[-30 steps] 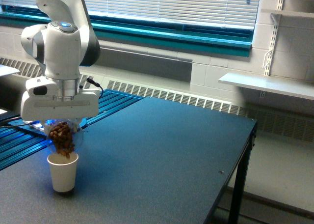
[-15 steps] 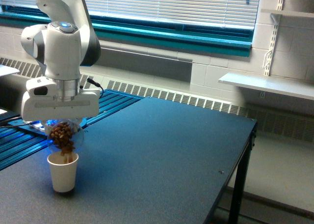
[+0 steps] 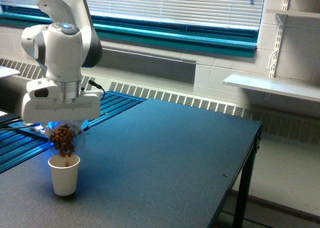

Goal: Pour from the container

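The container, a clear rounded jar, is seen at the exterior view's left, hanging just under the white body of the tool and directly above a paper cup. It is tipped with its opening downward, and brown nut-like pieces are packed in its lower part; their number cannot be counted. A few pieces are seen at the cup's mouth, where the narrow end of the brown mass meets the rim. Whether jar and cup touch cannot be told. The fingers of the tool are hidden behind its housing and the jar, so their spread cannot be measured, yet the jar is carried by it and is held clear of the tabletop.

One cup is present: cream-white, upright, standing on the dark tabletop near its front left corner. No print or label can be read on cup or jar, and no brand mark is legible on the arm; only a small blue spot is seen on top of its wrist joint. One arm is counted, white with grey joints, coming down from the upper left.

Behind the tabletop, blue slatted rails are seen at the left, and a radiator grille is run along the wall. Above it, a teal sill is set under closed blinds. At the exterior view's right, two white wall shelves are fixed on slotted uprights
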`<state>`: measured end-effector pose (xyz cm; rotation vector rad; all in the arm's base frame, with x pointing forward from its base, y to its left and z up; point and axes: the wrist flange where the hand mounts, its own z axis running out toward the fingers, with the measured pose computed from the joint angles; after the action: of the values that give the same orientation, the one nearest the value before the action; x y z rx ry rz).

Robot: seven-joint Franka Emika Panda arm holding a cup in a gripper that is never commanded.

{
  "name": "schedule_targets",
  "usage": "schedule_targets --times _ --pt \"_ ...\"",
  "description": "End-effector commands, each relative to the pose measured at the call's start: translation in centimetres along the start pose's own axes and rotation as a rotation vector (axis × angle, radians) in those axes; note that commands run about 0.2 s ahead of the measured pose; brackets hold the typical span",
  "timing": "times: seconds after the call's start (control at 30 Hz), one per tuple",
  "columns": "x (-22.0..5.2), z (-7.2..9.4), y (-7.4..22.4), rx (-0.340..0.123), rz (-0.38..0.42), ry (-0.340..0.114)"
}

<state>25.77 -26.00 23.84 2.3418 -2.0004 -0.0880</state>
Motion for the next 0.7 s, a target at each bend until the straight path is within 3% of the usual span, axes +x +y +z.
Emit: schedule_targets --times 0.03,0.1,0.23,0.37,0.7 --pt "0.4 -0.3 0.3 0.003 0.000 0.002" --pt "-0.8 -0.1 -0.3 -0.005 -0.004 0.005" --pt "1.1 -0.6 0.6 0.003 -0.003 0.000" --pt "-0.1 -0.5 -0.2 -0.001 -0.002 0.012" --pt "1.1 -0.8 0.3 -0.005 -0.013 0.003"
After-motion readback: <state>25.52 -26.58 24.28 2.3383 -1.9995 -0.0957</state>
